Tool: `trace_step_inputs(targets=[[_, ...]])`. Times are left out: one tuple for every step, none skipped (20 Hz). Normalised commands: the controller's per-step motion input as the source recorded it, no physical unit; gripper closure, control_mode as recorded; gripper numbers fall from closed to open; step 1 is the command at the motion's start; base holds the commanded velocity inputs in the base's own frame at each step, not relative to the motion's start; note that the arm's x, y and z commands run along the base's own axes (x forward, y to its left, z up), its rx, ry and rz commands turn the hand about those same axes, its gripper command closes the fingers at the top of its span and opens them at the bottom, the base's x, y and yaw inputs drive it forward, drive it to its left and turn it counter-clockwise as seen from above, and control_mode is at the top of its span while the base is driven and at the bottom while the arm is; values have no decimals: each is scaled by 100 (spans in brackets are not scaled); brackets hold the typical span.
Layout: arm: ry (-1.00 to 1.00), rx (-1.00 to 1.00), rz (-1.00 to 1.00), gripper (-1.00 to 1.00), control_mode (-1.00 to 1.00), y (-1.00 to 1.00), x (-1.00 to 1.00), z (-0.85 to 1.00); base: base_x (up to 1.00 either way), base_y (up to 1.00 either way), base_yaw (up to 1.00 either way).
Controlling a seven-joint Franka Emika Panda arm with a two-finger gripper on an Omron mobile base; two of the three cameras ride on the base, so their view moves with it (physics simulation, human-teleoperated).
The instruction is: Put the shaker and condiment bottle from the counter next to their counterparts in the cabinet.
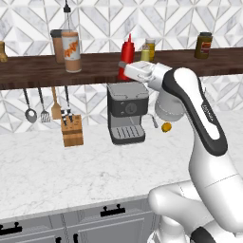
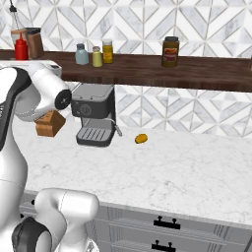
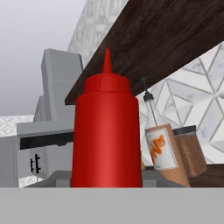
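My gripper [image 1: 124, 65] is shut on the red condiment bottle [image 1: 127, 51], holding it upright at the level of the dark wooden cabinet shelf [image 1: 95, 66]. I cannot tell whether its base touches the plank. The tall orange-labelled bottle [image 1: 71, 50] stands on the shelf to its left, a gap apart. In the hand view the condiment bottle [image 3: 107, 131] is close up, with the orange-labelled bottle [image 3: 159, 148] behind it. The pale yellow-olive shaker [image 2: 97, 57] stands on the shelf beside the blue-grey shaker [image 2: 81, 54].
A grey coffee machine [image 1: 126, 114] stands on the marble counter [image 1: 71, 171] under the shelf. A knife block [image 1: 72, 130] and hanging utensils [image 1: 42, 107] are to its left. A brown jar [image 1: 58, 45], a yellow jar [image 2: 107, 51] and a dark jar [image 2: 170, 51] share the shelf.
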Motion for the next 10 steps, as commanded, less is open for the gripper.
trace_step_inputs(targets=[[0,-13,0,100,-100,33,11,0,0,0,0],[0,-8,0,100,-100,14,0,0,0,0,0],[0,-7,3,100,-100,3,1,0,0,0,0],[0,-6,1,100,-100,0,7,0,0,0,0],[0,-6,0,100,-100,0,15,0,0,0,0],[0,-3,0,100,-100,0,18,0,0,0,0],[0,-4,0,100,-100,0,19,0,0,0,0],[0,-3,0,100,-100,0,23,0,0,0,0],[0,-2,0,100,-100,0,22,0,0,0,0],[0,-2,0,100,-100,0,21,0,0,0,0]])
